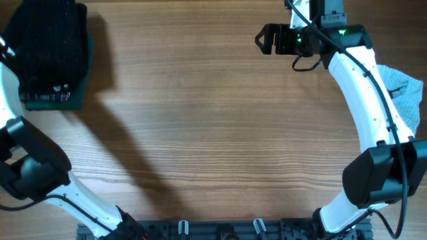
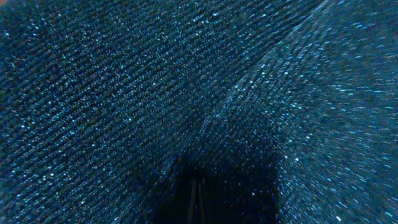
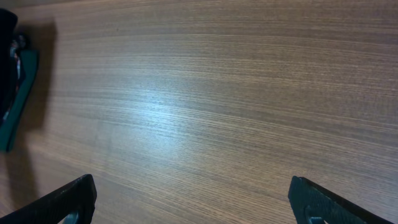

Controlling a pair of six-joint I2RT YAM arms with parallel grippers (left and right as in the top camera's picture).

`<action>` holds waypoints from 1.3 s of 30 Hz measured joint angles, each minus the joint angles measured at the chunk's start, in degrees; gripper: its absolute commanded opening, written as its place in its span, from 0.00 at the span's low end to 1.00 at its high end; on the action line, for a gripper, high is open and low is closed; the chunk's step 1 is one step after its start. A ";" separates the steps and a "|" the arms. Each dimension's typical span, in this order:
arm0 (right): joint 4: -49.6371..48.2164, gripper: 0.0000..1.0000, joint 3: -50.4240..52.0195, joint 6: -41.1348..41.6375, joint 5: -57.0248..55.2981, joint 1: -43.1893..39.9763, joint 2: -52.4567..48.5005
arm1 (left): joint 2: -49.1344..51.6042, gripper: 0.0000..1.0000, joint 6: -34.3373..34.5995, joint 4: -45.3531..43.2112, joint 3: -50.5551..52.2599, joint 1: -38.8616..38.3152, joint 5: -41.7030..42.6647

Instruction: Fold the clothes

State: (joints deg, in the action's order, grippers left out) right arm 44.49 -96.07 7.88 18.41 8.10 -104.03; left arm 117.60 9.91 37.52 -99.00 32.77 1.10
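Note:
The clothes, a black fuzzy knit garment, lie bunched in a thick pile at the table's far left corner. In the left wrist view their ribbed knit fills the whole frame. A crease runs down into my left gripper, whose fingers stand pressed together in the dark fabric. That gripper is hidden in the overhead view; only its white arm shows beside the pile. My right gripper hangs open over bare wood at the far middle-right, with nothing between its fingertips.
A dark green folded item with striped trim lies under the pile's near edge and shows at the left of the right wrist view. A light blue cloth lies at the right edge behind the right arm.

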 measured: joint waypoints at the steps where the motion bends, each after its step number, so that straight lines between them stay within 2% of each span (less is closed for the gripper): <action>1: 0.02 0.99 0.00 0.00 0.00 0.00 0.00 | 0.00 0.04 0.00 -1.05 1.25 0.00 -0.92; 11: 0.04 1.00 0.00 0.00 0.00 0.00 0.00 | -0.07 0.04 0.00 -3.58 4.39 0.00 -3.85; 19: 0.02 0.99 0.00 0.00 0.00 0.00 0.00 | -1.03 0.04 0.00 -5.09 5.11 0.26 -0.76; 27: 0.00 1.00 0.00 0.00 0.00 0.00 0.00 | -8.90 0.08 0.00 -5.86 6.05 -2.75 2.12; 34: -0.48 1.00 0.00 0.00 0.00 0.00 0.00 | -19.71 0.18 -0.02 -4.37 6.05 -7.67 2.91; 39: -1.97 1.00 0.00 0.00 0.00 0.00 0.00 | -25.59 0.40 -0.11 -1.42 6.05 -13.14 3.10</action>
State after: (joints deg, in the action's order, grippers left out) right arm 42.52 -96.07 7.88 18.41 8.10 -104.03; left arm 92.01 9.80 36.10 -92.95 19.64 4.21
